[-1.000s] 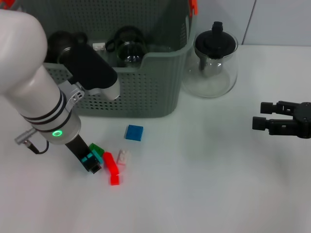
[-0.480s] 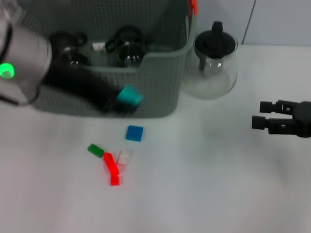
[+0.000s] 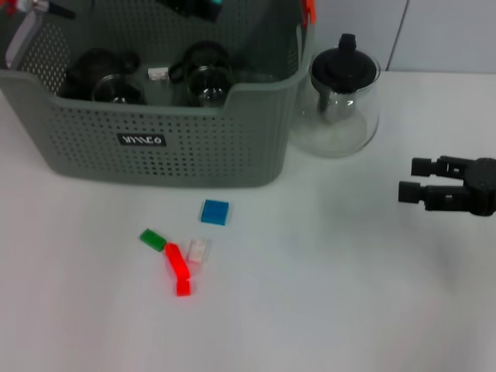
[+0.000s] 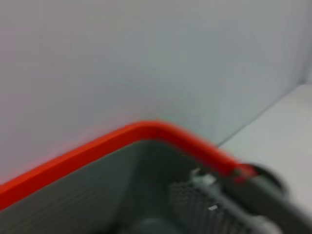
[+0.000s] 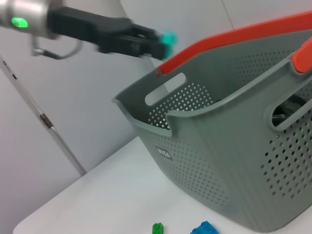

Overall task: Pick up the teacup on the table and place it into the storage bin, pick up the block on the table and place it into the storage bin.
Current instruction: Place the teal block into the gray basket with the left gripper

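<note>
teal block [image 5: 169, 37] pinched in left gripper [image 5: 158, 41] fingertips, held high over storage bin [image 3: 232, 139], not yet dropped. judged light, rigid, smooth plastic: small flat faces, slips easily, best gripped across opposite sides. glass teacups [image 3: 203, 77] already inside bin, fragile. on table [image 3: 349, 294]: blue block [image 3: 215, 211], green block [image 3: 153, 239], red block [image 3: 177, 266], pale block [image 3: 198, 250] near bin front. glass teapot [image 3: 343, 97] just beside bin. right gripper [image 3: 416, 184] idle at right, fingers spread, holding nothing.
</note>
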